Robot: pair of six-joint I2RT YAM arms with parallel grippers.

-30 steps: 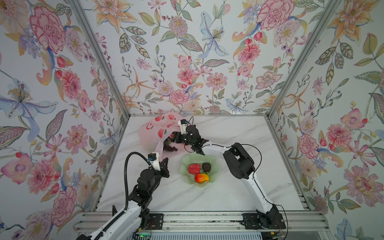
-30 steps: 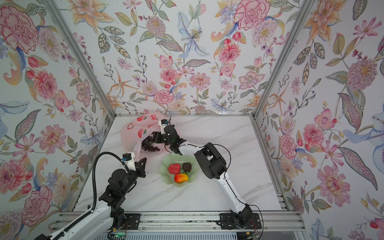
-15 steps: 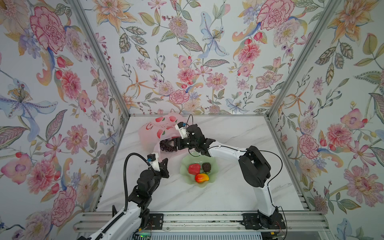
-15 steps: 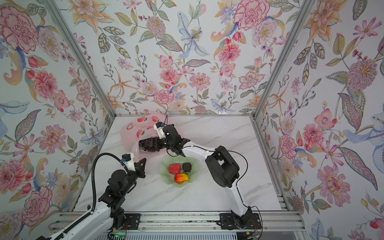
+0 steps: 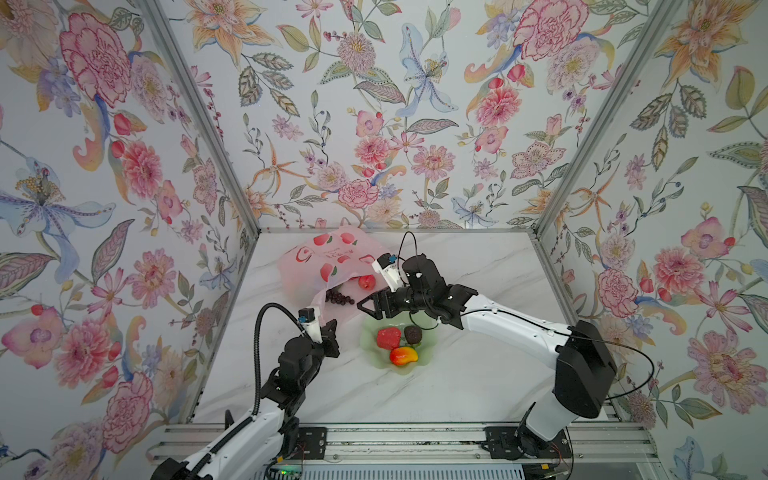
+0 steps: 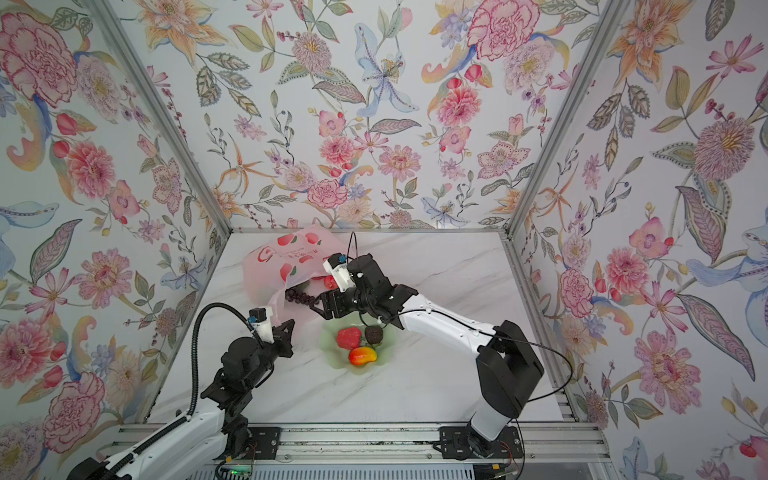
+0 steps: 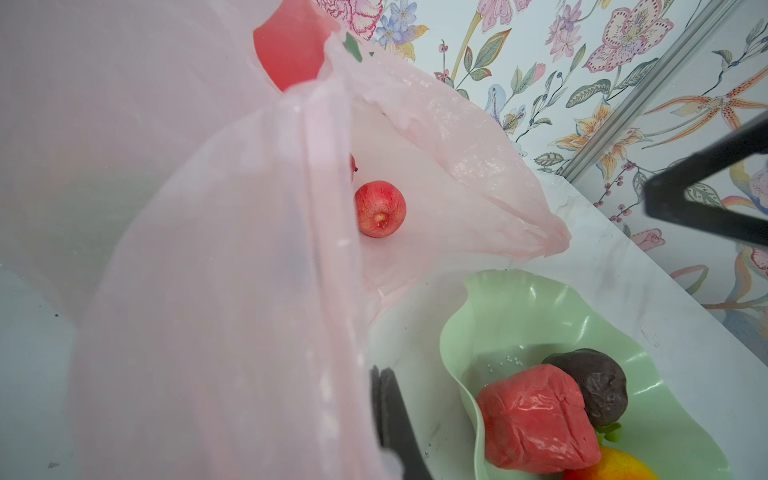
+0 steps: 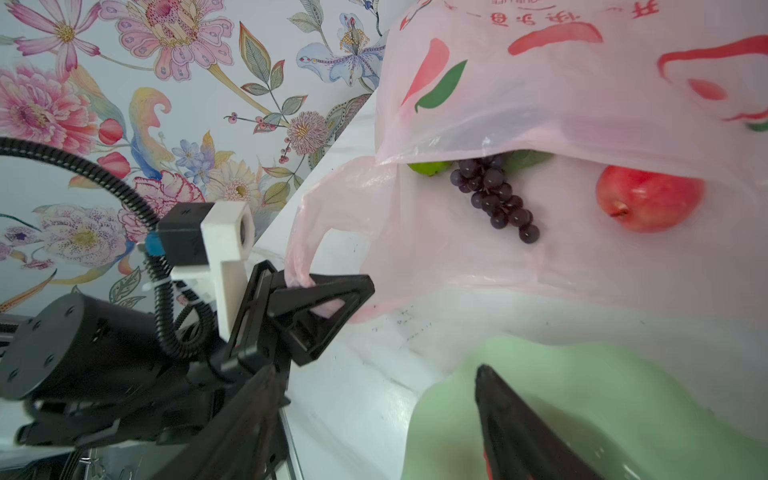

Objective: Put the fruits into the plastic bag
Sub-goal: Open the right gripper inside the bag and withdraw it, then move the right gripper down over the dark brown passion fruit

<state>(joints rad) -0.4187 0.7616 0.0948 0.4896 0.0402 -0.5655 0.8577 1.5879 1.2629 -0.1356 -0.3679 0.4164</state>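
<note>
Drawn back out of the plastic bag (image 5: 316,257) now, right jaws wide and empty; left jaws pinched on its crinkly translucent handle (image 8: 301,232). Inside: beaded grape bunch (image 8: 494,195), glossy apple (image 8: 648,199), green fruit (image 8: 428,168) half hidden. On scalloped green plate (image 7: 519,307): strawberry (image 5: 388,337), maroon fruit (image 5: 413,333), mango (image 5: 403,355).

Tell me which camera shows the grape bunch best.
The right wrist view: the grape bunch lies close and sharp at the mouth of the plastic bag. Both top views show it tiny. The left wrist view hides it behind bag plastic.
</note>
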